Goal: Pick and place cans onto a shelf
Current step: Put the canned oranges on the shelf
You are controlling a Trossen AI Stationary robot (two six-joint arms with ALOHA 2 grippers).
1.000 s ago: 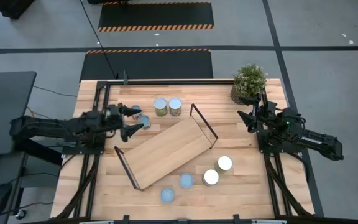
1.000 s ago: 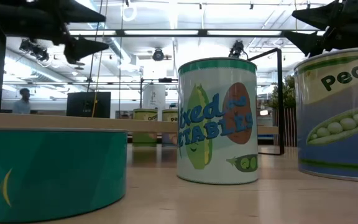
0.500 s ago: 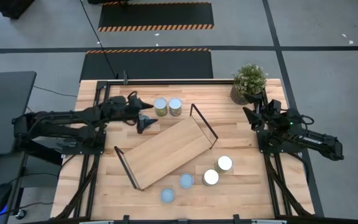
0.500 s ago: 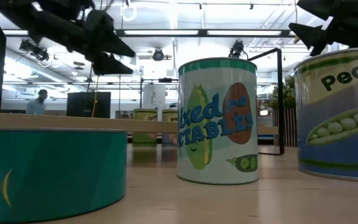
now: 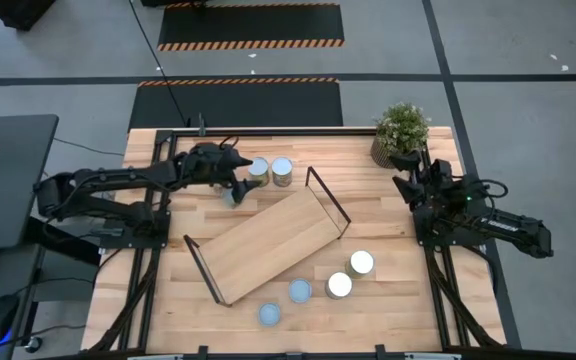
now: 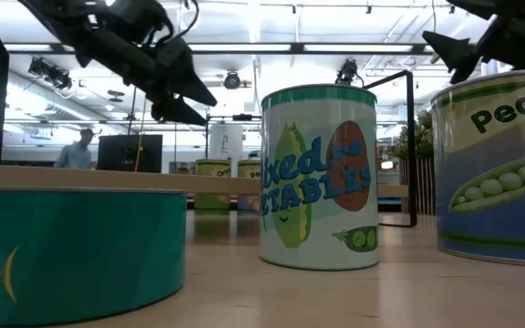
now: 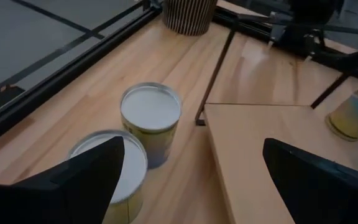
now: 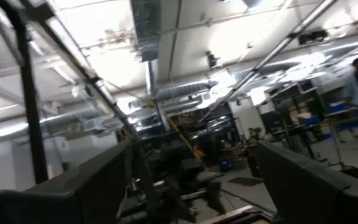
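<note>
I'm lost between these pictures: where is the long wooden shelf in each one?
High view: the shelf lies diagonally at the table's middle.
Low view: a pale wood band running across behind the near cans.
Left wrist view: the board beside the fingers.
Right wrist view: not in it.
Shared landmark: the two cans by its far end.

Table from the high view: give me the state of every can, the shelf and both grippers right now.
Shelf: flat on the table, diagonal, nothing on it.
Two far cans: upright, side by side, off the shelf.
Can by the left gripper: upright, ungrasped.
Four near cans: upright, off the shelf.
Left gripper: open, beside the far cans.
Right gripper: open, idle near the plant.
</note>
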